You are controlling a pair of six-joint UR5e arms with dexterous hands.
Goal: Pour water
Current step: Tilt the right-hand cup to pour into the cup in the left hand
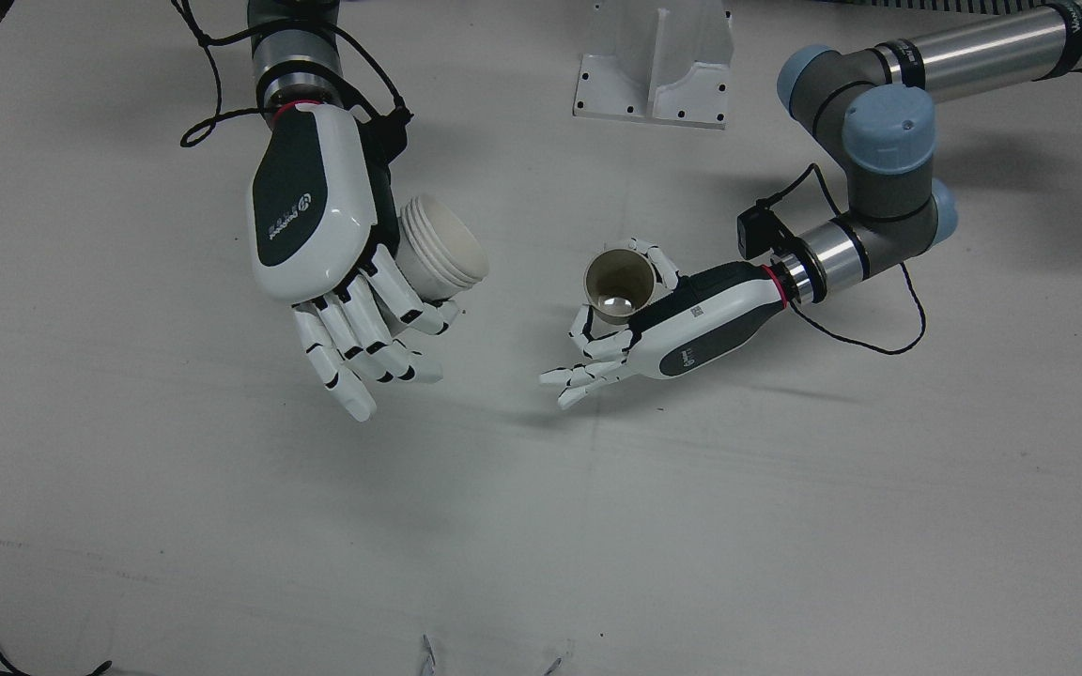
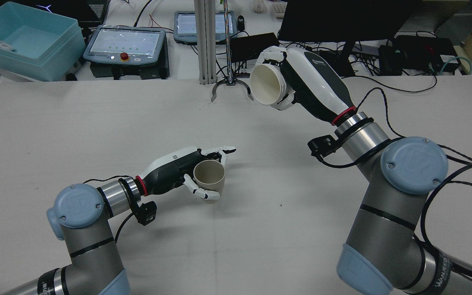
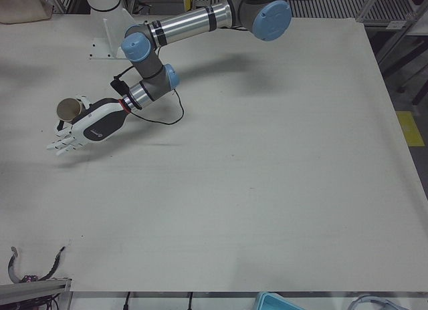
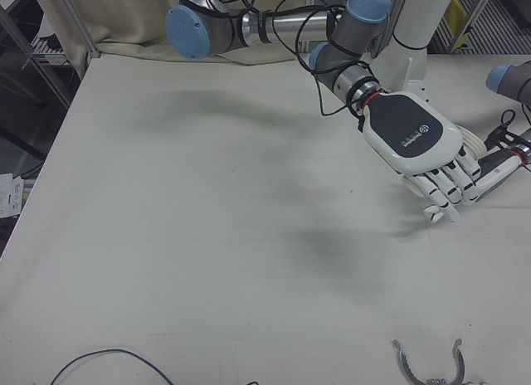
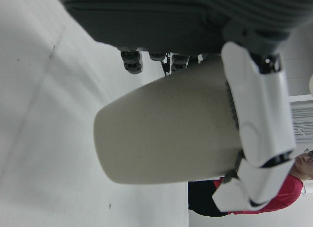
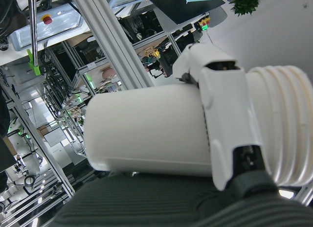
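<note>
My left hand [image 1: 682, 319] is closed around a tan paper cup [image 1: 618, 285], thumb on one side and fingers wrapped round the other, holding it upright low over the tabletop [image 1: 541, 526] near the middle; in the front view something glints at its bottom, though I cannot tell whether that is water. My right hand [image 2: 301, 82] is raised well above the tabletop and clamped on a white ribbed cup [image 2: 265, 88], which lies tipped almost on its side with its mouth turned toward my left side. The two cups are well apart, so I judge the pour is not properly lined up: the white cup is tilted, but its lip is not over the tan one. Next I should bring its rim above the tan cup's mouth, holding the receiver steady and level.
</note>
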